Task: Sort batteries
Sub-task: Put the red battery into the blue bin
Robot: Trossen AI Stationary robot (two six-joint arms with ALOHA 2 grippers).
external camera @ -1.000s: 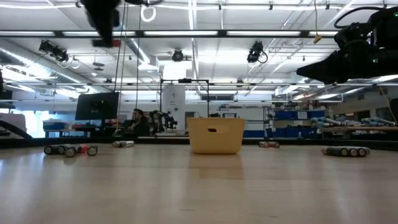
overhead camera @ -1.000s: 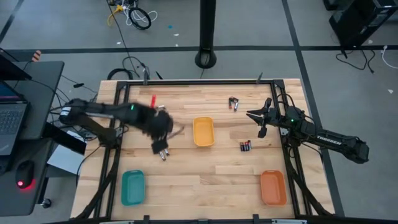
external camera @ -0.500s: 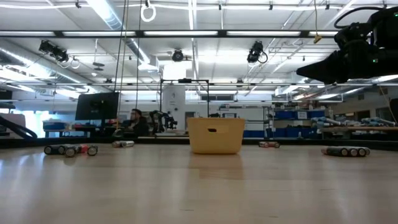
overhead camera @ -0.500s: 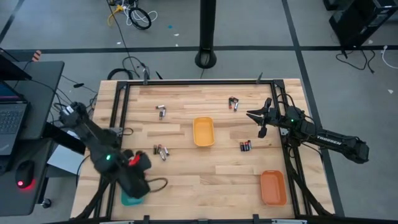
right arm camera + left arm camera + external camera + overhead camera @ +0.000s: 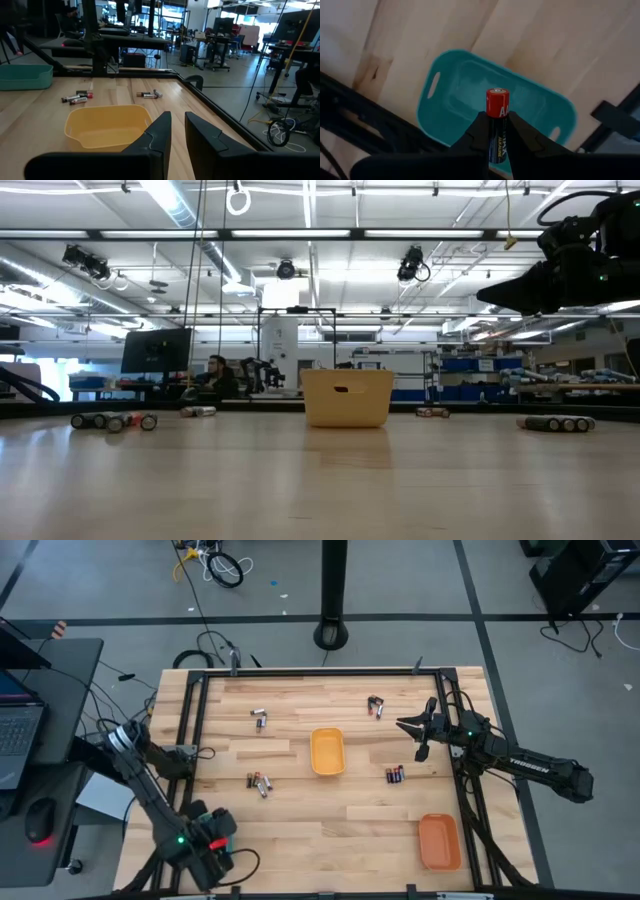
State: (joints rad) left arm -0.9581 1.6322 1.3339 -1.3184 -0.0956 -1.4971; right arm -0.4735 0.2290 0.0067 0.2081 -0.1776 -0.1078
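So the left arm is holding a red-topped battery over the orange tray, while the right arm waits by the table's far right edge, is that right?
Not quite: the tray under the battery is the teal tray, not orange, as the left wrist view shows. The left gripper does hold it in its jaws, and the right gripper does wait by the right edge.

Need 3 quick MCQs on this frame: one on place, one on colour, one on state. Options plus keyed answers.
1. What is the left claw above?
A. the teal tray
B. the yellow tray
C. the orange tray

2. What colour is the tray in the middle of the table?
A. teal
B. orange
C. yellow

3. What state is the left claw in?
A. open and empty
B. shut on a battery
C. shut on a tray rim

Answers:
1. A: the left wrist view looks past the held cell straight into the teal tray.
2. C: the yellow tray sits mid-table in the high view.
3. B: both fingers pinch the red-capped cell.
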